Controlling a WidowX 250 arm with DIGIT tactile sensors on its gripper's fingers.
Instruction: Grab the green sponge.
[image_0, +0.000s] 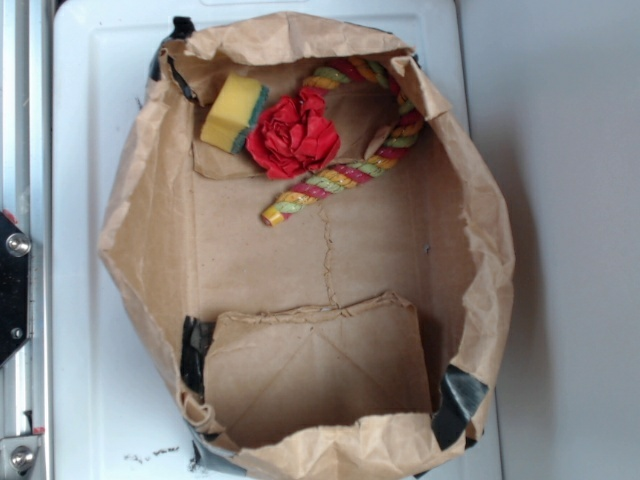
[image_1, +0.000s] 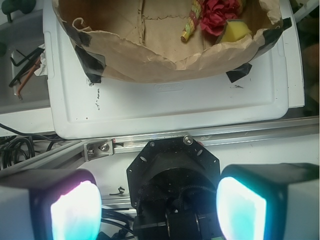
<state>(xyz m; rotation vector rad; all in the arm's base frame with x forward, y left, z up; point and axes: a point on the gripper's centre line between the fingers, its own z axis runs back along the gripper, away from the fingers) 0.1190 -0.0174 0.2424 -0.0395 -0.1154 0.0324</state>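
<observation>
The green sponge (image_0: 236, 112) is a yellow foam block with a dark green layer on its right face. It lies in the far left corner of an open brown paper bag (image_0: 150, 240), touching a red paper flower (image_0: 294, 135). It also shows in the wrist view (image_1: 235, 31) at the top right, behind the bag's rim. My gripper (image_1: 159, 210) is open and empty, its two glowing pads (image_1: 75, 212) wide apart. It sits well short of the bag, over the robot's black base. It is not in the exterior view.
A red, yellow and green striped rope (image_0: 350, 170) curves round the flower. The bag stands on a white tray (image_0: 80, 300). Black tape (image_0: 460, 400) marks the bag's corners. An aluminium rail (image_1: 200, 140) and cables (image_1: 20, 70) lie near the base.
</observation>
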